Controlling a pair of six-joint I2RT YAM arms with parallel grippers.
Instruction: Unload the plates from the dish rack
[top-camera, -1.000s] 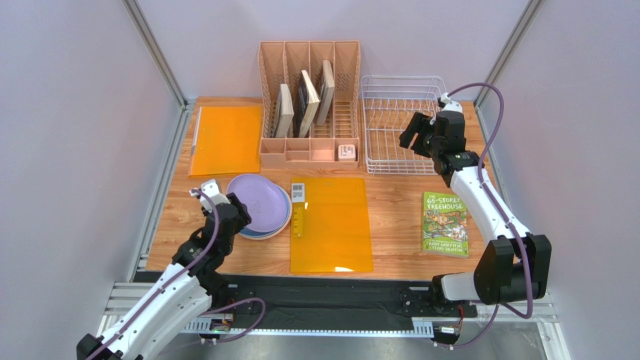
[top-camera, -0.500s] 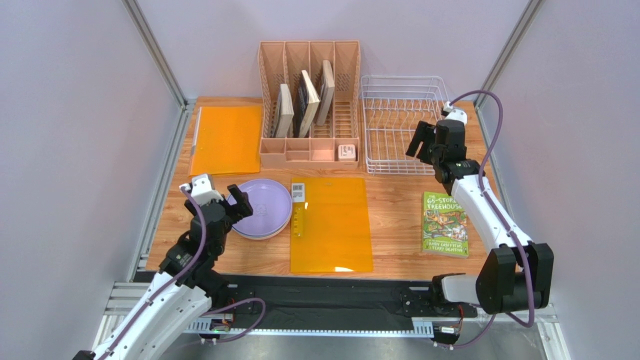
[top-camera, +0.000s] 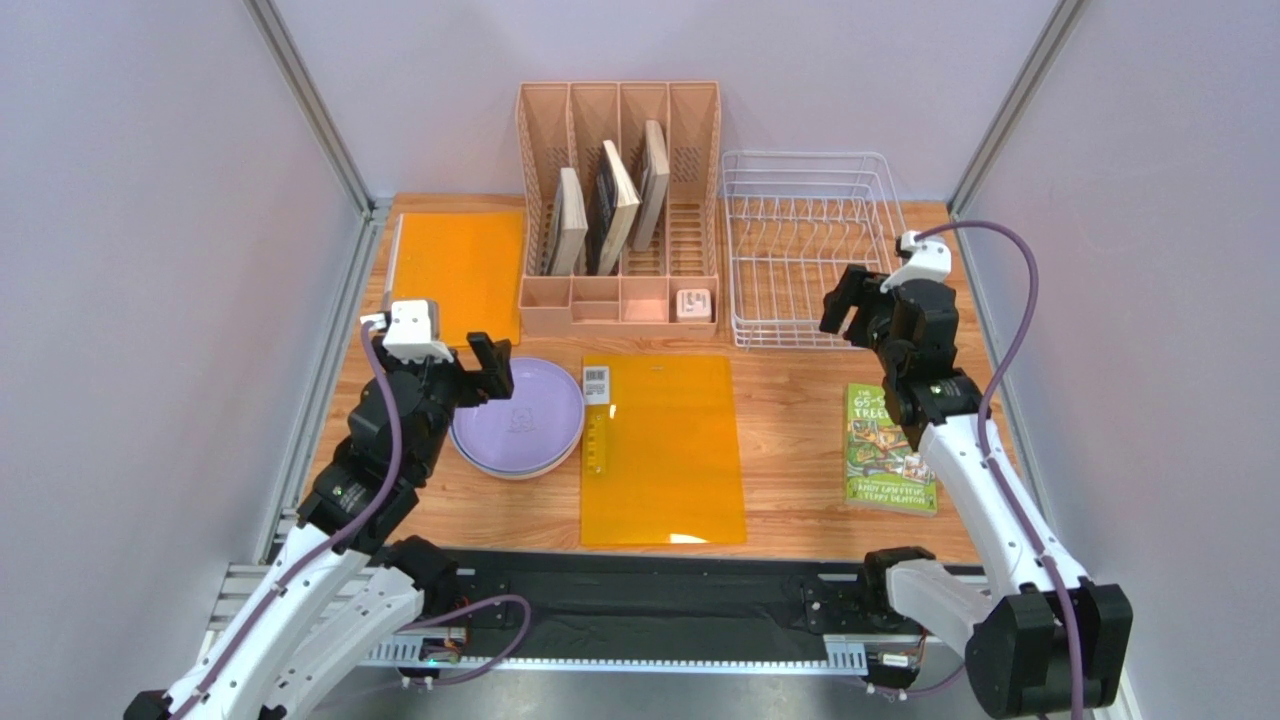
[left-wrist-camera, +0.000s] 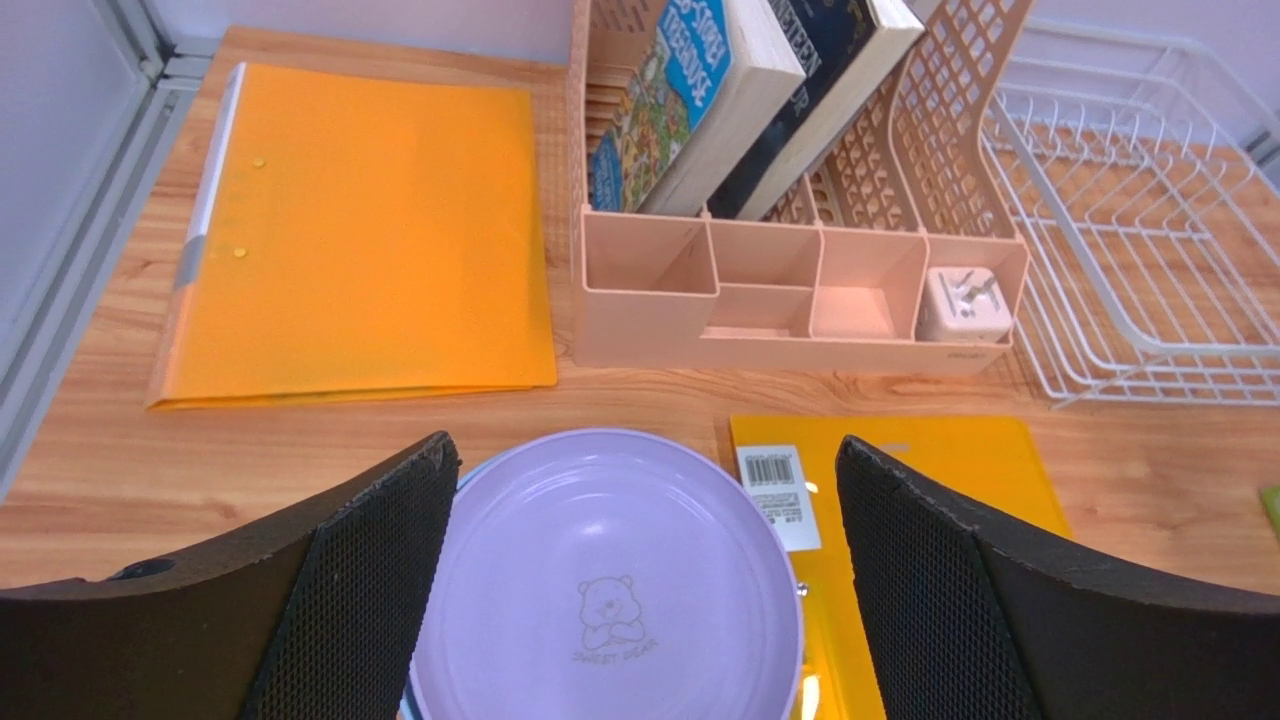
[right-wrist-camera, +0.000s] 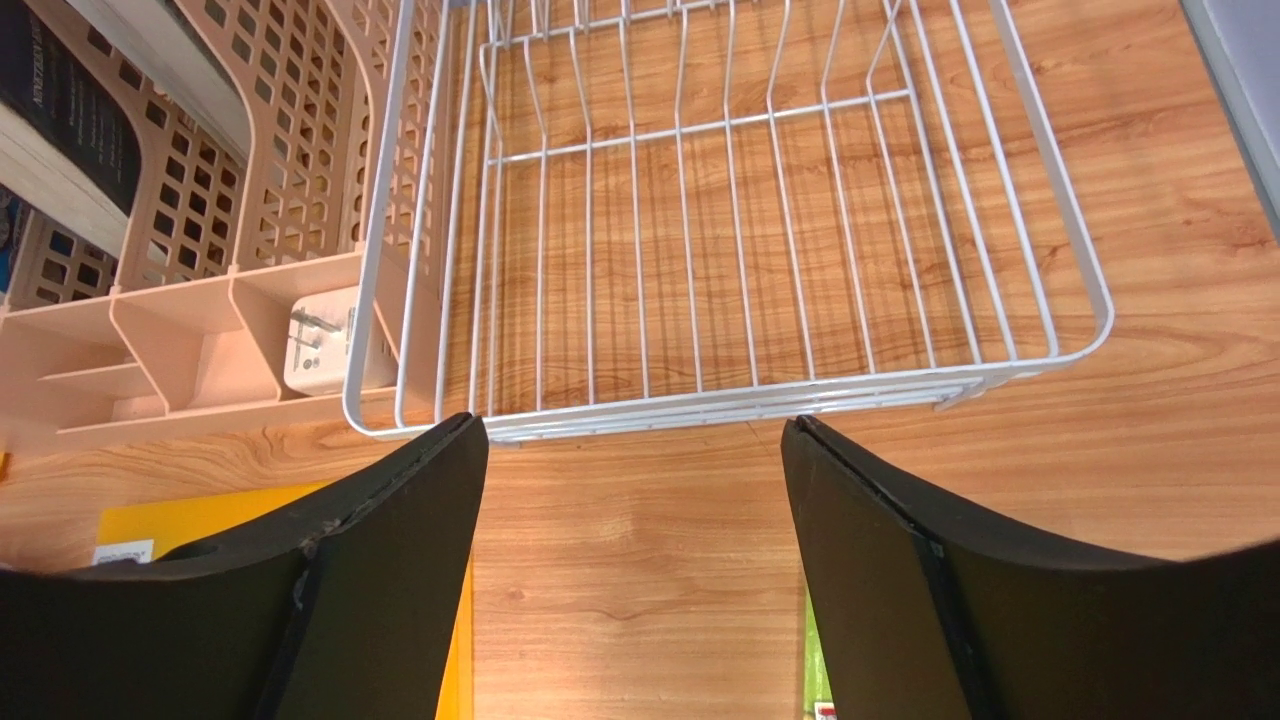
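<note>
Lavender plate (top-camera: 519, 416) tops the stack on the wooden surface (top-camera: 781, 413), just beside the orange folder (top-camera: 663, 450). Left gripper (left-wrist-camera: 646, 444) hovers above it, spread wide, holding nothing. Right gripper (right-wrist-camera: 634, 432), wide too, hangs before the white wire dish rack (top-camera: 796, 270) at the back right.

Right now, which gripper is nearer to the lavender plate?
Left. The left gripper hovers open at the lavender plate's left rim; the right gripper is far off, beside the dish rack.

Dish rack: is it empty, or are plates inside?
Empty: the dish rack shows only bare wires, with nothing inside.
</note>
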